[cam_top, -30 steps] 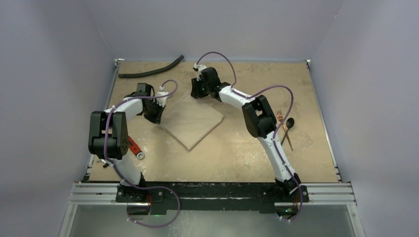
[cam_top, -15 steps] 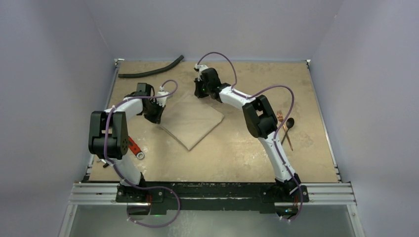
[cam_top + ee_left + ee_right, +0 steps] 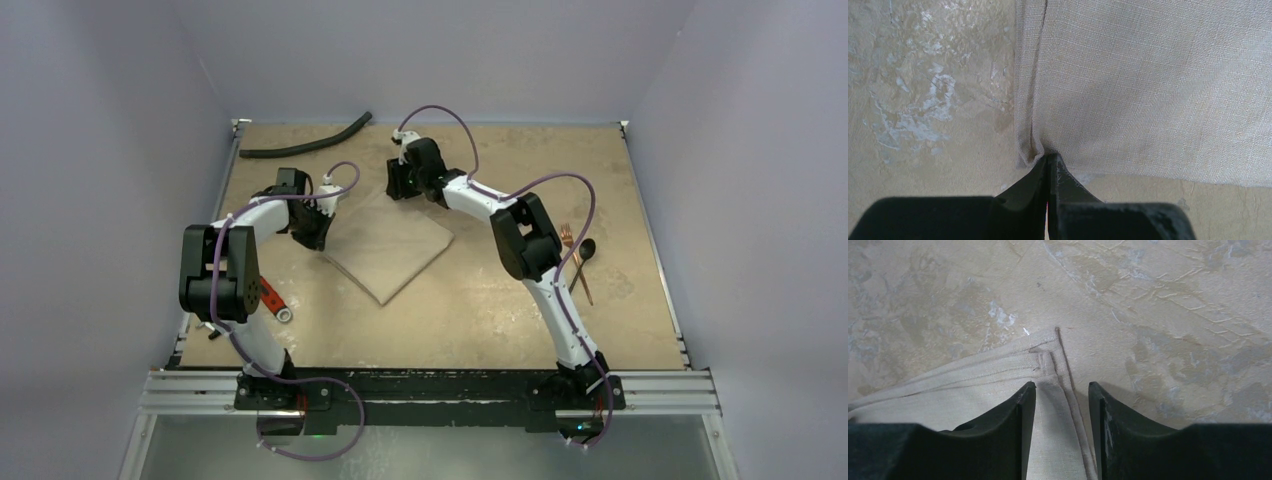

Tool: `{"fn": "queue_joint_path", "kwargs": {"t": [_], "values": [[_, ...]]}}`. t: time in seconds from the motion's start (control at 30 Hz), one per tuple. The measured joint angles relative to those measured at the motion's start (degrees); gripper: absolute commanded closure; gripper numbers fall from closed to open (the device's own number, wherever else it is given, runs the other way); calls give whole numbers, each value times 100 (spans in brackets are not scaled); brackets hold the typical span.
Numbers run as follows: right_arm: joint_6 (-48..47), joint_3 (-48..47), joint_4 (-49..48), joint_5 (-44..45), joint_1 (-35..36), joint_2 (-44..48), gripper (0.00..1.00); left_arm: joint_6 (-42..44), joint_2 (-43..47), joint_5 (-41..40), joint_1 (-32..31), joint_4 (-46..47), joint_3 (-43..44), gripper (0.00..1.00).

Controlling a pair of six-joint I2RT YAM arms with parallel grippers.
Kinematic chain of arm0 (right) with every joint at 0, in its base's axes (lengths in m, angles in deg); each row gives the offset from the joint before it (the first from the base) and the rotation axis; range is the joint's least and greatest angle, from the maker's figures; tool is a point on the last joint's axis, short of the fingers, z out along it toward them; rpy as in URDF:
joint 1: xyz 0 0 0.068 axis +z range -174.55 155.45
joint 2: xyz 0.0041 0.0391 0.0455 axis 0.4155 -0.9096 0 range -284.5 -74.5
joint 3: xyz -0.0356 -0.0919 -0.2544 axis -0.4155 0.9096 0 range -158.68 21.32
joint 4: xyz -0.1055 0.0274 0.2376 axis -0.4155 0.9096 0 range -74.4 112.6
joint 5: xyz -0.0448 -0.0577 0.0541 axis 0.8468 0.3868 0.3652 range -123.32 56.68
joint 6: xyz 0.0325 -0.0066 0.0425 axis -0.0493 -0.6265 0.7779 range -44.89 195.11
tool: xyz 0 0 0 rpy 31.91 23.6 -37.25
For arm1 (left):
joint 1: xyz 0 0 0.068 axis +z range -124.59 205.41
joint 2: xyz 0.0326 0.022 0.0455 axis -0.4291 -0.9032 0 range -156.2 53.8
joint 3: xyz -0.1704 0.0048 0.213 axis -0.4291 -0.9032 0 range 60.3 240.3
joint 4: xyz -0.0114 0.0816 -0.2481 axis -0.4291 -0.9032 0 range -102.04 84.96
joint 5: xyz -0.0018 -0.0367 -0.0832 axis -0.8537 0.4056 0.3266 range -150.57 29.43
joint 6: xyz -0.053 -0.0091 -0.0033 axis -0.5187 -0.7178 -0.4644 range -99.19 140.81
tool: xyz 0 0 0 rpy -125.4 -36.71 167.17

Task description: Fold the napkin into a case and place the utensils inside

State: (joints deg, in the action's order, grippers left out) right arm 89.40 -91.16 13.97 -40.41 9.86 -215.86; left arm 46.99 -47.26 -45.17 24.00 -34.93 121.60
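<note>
The beige napkin (image 3: pixel 390 245) lies flat as a diamond mid-table. My left gripper (image 3: pixel 318 238) is at its left corner; in the left wrist view the gripper (image 3: pixel 1049 161) is shut with its tips pinching the puckered corner of the napkin (image 3: pixel 1158 85). My right gripper (image 3: pixel 393 188) is at the far corner; in the right wrist view the gripper (image 3: pixel 1062 390) is open, its jaws straddling the hemmed edge of the napkin (image 3: pixel 1048 405) just behind the corner tip. The copper fork (image 3: pixel 572 255) and the dark-bowled spoon (image 3: pixel 586 248) lie together at the right, behind my right arm.
A long black curved hose (image 3: pixel 305 140) lies at the far left of the table. A red-handled tool (image 3: pixel 272 298) lies near the left arm's elbow. Metal rails border the table's near edge (image 3: pixel 430 385), and walls enclose the other sides.
My right gripper has opened slightly over the napkin's far corner. The left gripper and the napkin have not visibly moved.
</note>
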Motion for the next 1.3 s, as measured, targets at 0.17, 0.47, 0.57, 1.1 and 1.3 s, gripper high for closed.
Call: {"fn": "queue_joint_path", "kwargs": {"t": [0.17, 0.47, 0.57, 1.1, 1.3], "values": [[-7, 0, 2, 48, 79, 0, 65, 2, 0, 4, 7, 0, 0, 100], [-96, -15, 28, 232, 186, 0, 89, 15, -9, 46, 28, 0, 0, 100], [-103, -55, 63, 317, 201, 0, 96, 42, -9, 48, 28, 0, 0, 100], [-297, 144, 90, 612, 284, 262, 100, 48, -20, 57, 31, -22, 17, 100], [-389, 570, -44, 656, 363, 905, 100, 48, -35, 72, 37, -55, 42, 100]]}}
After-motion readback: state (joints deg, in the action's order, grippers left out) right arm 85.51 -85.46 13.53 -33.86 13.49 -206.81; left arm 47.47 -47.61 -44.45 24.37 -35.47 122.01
